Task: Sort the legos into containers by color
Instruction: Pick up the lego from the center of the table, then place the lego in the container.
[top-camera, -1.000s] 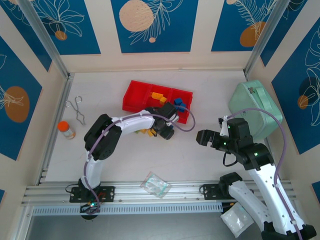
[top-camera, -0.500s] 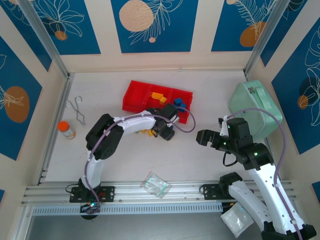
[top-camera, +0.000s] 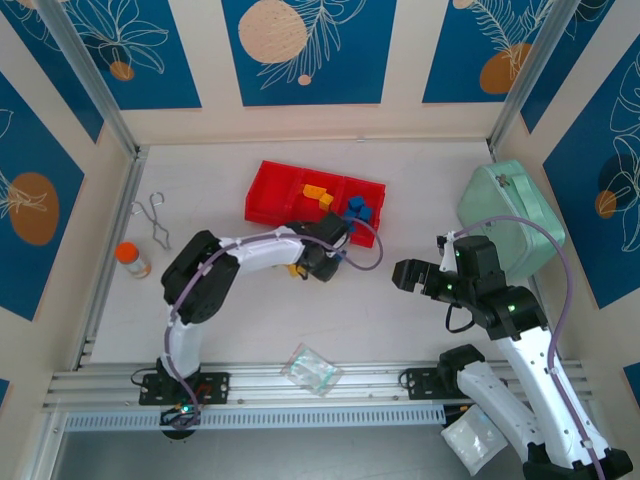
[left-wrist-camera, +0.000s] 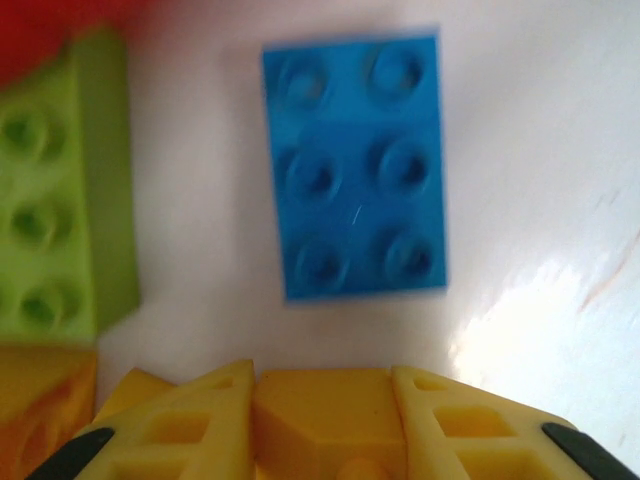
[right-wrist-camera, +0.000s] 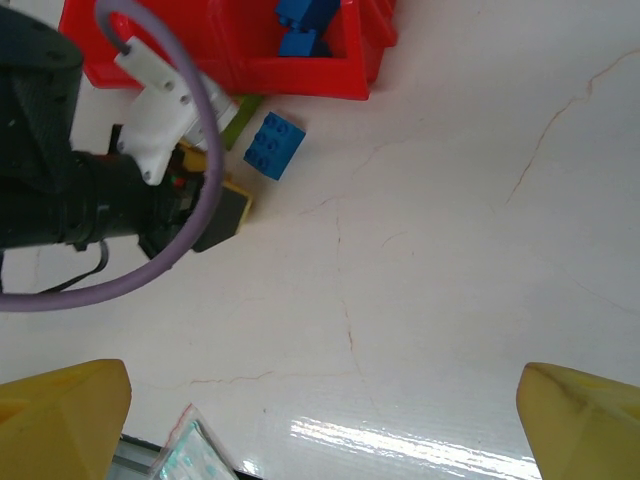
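One orange-yellow lego (left-wrist-camera: 322, 430) is pinched in the left end effector (left-wrist-camera: 322, 395), jaws narrow on it, low over the counter (top-camera: 300, 320) just in front of the red tray (top-camera: 268, 205). Loose blue lego (left-wrist-camera: 355, 165) and lime lego (left-wrist-camera: 60, 200) lie beside it by the tray's near wall. Left arm: elbow bent, forearm along that wall, wrist tipped down. Right end effector (top-camera: 408, 273) spread wide, hovering well right of the tray.
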